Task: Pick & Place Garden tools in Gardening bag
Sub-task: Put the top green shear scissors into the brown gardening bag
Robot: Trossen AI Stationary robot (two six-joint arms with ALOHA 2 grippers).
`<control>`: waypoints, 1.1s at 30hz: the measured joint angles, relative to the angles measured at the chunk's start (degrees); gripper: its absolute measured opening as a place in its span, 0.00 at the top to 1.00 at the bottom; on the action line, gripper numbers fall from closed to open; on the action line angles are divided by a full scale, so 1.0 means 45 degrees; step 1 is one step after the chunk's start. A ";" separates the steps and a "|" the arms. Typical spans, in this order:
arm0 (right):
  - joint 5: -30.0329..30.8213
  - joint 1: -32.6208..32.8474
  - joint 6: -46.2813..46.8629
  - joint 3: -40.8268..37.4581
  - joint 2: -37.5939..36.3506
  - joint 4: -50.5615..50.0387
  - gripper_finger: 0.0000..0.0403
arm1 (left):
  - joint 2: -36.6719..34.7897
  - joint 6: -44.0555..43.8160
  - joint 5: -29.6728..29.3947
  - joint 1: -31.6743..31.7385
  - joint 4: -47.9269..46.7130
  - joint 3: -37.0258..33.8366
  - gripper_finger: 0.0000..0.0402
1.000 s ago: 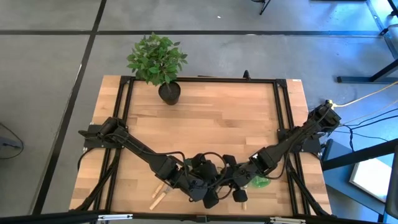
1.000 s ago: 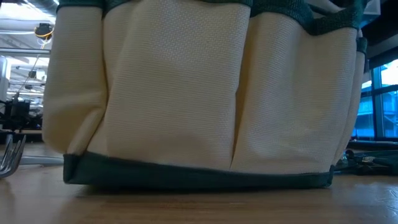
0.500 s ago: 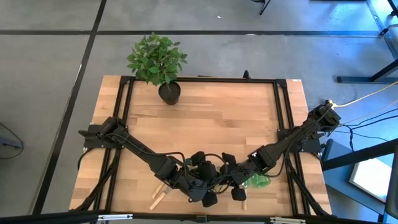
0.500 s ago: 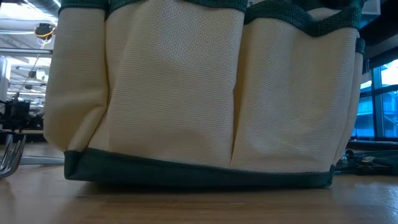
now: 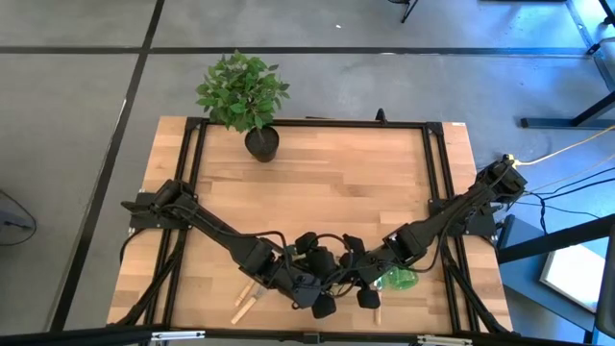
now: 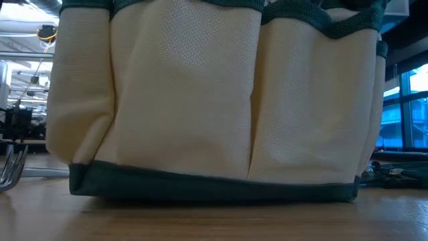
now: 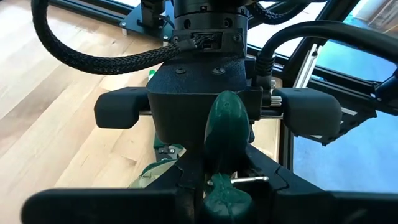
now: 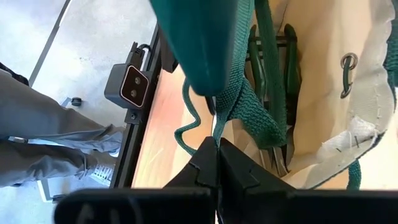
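One tool clamps the gardening bag [image 6: 214, 100]: right tool [image 8: 216, 163] pinching its strap (left [image 7: 221, 186] holding a green handle).

We saw a grey concrete floor [image 5: 77, 125] crossed by dark lines around the wooden table [image 5: 336, 192]. A leafy potted plant [image 5: 245, 96] stood at its far edge. Blue-lit windows [image 6: 404, 107] showed behind.

Both arms are matte black with boxy wrist housings, small silver screws and braided black cables [image 7: 93, 59] looping from the left gripper [image 7: 221, 193] housing.
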 joint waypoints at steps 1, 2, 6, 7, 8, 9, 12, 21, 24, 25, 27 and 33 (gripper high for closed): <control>0.0000 0.0000 0.0000 -0.0005 0.0004 -0.0003 0.99 | 0.0000 0.0009 -0.0002 0.0001 -0.0003 0.0000 0.85; 0.0005 0.0000 0.0000 0.0000 0.0004 -0.0005 0.99 | 0.0000 0.0027 -0.0002 0.0005 -0.0003 0.0001 0.85; 0.0031 0.0000 0.0000 -0.0005 0.0004 -0.0024 0.99 | 0.0000 0.0042 -0.0007 0.0005 -0.0017 0.0019 0.85; 0.0031 0.0000 0.0000 -0.0003 0.0004 -0.0029 0.99 | 0.0000 0.0053 -0.0023 0.0005 -0.0018 0.0019 0.85; 0.0034 0.0000 0.0000 -0.0005 0.0004 -0.0029 0.99 | 0.0000 0.0077 -0.0046 0.0005 -0.0018 0.0019 0.85; 0.0034 0.0000 0.0000 -0.0003 0.0004 -0.0029 0.99 | 0.0000 0.0116 -0.0070 0.0005 -0.0023 0.0019 0.85; 0.0039 -0.0005 0.0000 -0.0004 0.0013 -0.0038 0.99 | -0.0005 0.0189 -0.0051 0.0046 -0.0031 0.0019 0.85; 0.0046 -0.0010 0.0002 -0.0005 0.0018 -0.0196 0.99 | -0.0010 0.0533 -0.0024 0.0105 -0.0076 0.0019 0.85; 0.0049 -0.0010 0.0001 -0.0005 0.0018 -0.0233 0.99 | -0.0010 0.0590 -0.0026 0.0136 -0.0071 0.0023 0.85; 0.0053 -0.0010 0.0000 -0.0005 0.0018 -0.0233 0.99 | -0.0010 0.0640 -0.0026 0.0136 -0.0070 0.0021 0.85; 0.0053 -0.0010 0.0005 -0.0005 0.0023 -0.0233 0.99 | -0.0010 0.0646 -0.0026 0.0146 -0.0067 0.0024 0.85; 0.0044 -0.0010 0.0000 -0.0005 0.0023 -0.0236 0.99 | -0.0010 0.0667 -0.0037 0.0151 0.0042 0.0019 0.85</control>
